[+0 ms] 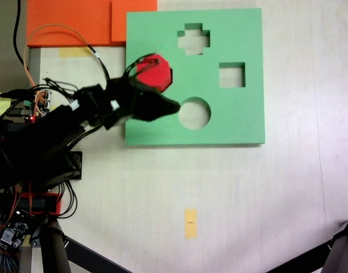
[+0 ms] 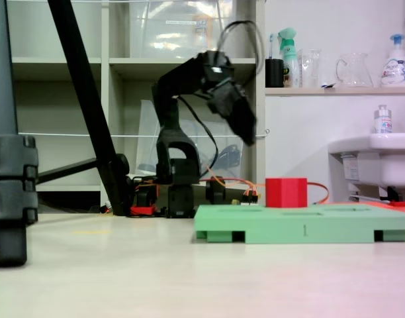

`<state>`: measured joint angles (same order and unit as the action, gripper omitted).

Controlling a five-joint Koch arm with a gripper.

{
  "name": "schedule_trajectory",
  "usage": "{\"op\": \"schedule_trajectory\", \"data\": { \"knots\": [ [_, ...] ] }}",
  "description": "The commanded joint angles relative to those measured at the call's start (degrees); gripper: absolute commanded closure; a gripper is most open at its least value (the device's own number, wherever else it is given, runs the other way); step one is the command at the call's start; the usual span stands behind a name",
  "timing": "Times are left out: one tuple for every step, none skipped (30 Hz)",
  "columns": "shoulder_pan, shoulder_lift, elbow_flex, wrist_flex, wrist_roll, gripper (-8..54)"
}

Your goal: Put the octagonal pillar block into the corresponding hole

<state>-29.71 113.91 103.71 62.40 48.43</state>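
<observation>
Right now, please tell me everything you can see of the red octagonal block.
The octagonal pillar block is bright red, looks like foam, and has an eight-sided top face. It stands upright on the green foam board, rising above the board's surface in the low side view, so it is not sunk flush. From above, the gripper partly covers it; from the side, the gripper hangs above it, not touching.

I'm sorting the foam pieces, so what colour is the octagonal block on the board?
Bright red; the block shows best in the fixed view from above.
</observation>
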Motion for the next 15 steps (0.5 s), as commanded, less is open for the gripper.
{"op": "schedule_trajectory", "data": {
  "knots": [
    [5.36,6.42,4.22,-8.96,-18.63,-1.2],
    [8.88,9.93,10.46,-16.70,-27.07,-0.9],
    [10.90,12.13,14.94,-22.76,-32.34,-0.9],
    [12.74,14.59,19.42,-28.56,-36.56,-0.9],
    [13.89,16.17,23.12,-32.17,-37.97,-0.9],
    [15.82,16.61,24.26,-32.17,-38.23,-0.9],
    [17.67,17.23,25.84,-32.17,-38.41,-0.9],
    [19.42,18.19,28.74,-32.70,-39.46,-0.9],
    [20.39,18.46,31.73,-33.84,-40.61,-0.9],
    [21.27,18.46,34.01,-34.98,-40.87,-0.9],
    [22.41,18.46,36.39,-36.83,-40.96,-0.9],
    [22.85,18.46,39.90,-40.08,-41.04,-0.9],
    [23.29,18.46,43.95,-43.59,-41.75,-0.9],
    [23.47,18.46,46.67,-45.70,-42.89,-0.9],
    [23.64,18.54,49.39,-47.20,-43.33,-0.9]
  ]
}}
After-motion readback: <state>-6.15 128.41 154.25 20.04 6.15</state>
